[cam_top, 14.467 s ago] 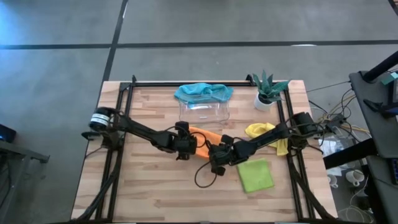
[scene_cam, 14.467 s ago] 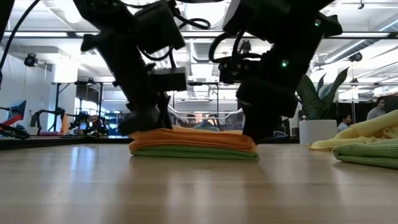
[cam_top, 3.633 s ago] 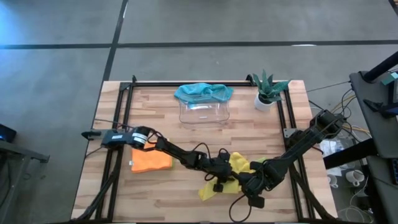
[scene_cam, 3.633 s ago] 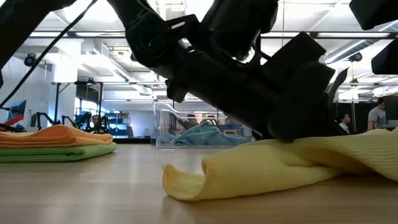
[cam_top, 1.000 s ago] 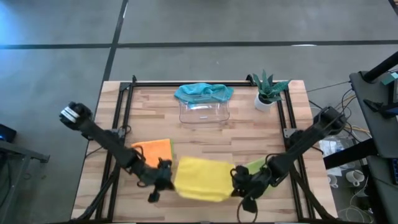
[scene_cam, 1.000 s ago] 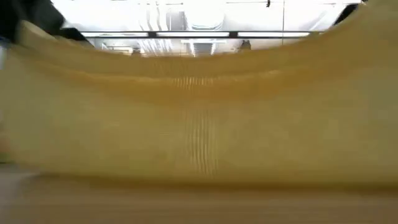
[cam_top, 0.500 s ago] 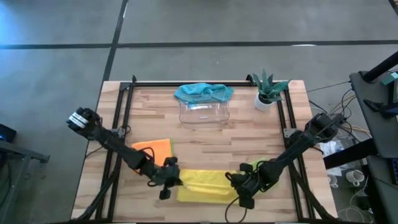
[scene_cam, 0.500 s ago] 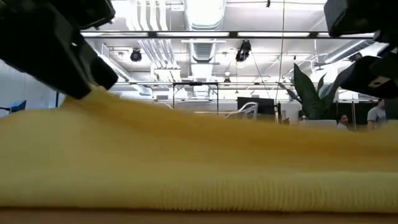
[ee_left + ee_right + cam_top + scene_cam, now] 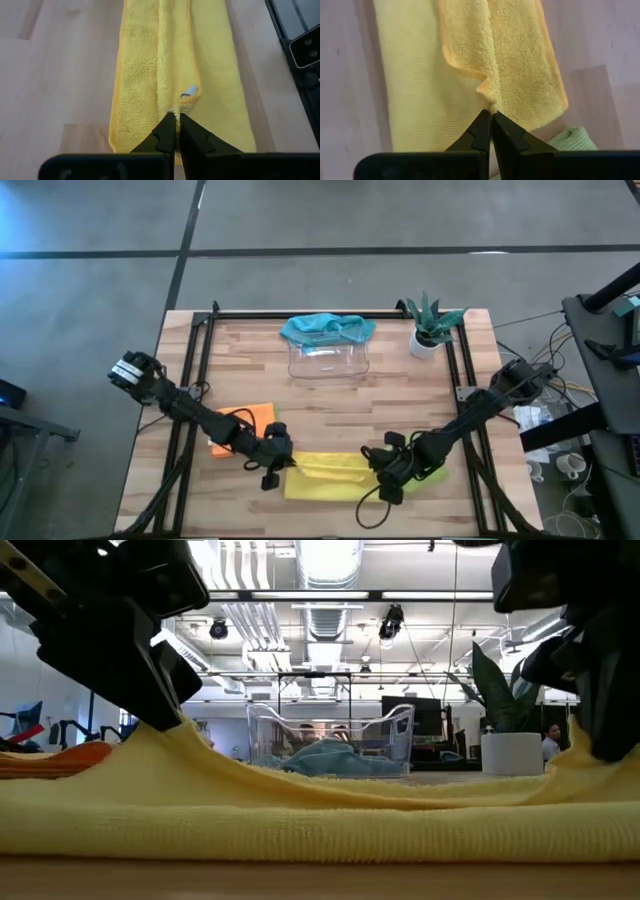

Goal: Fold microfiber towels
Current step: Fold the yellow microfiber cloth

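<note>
High view: orange towel (image 9: 244, 428) looks folded at tabletop (image 9: 330, 395) left; I'm mid-fold on the yellow towel (image 9: 330, 478) at the front edge, and the teal towel (image 9: 327, 328) waits over the tray (image 9: 328, 360). Low view: yellow lies doubled, sagging between both pinches. Wrist views: left tool (image 9: 176, 119) and right tool (image 9: 491, 116) each clamp a yellow edge.

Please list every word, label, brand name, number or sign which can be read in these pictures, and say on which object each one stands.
There is no readable text in any view.
The yellow towel has a small tag at its edge, near the left gripper; whether anything is printed on it cannot be made out.
No lettering shows on the clear tray.
</note>
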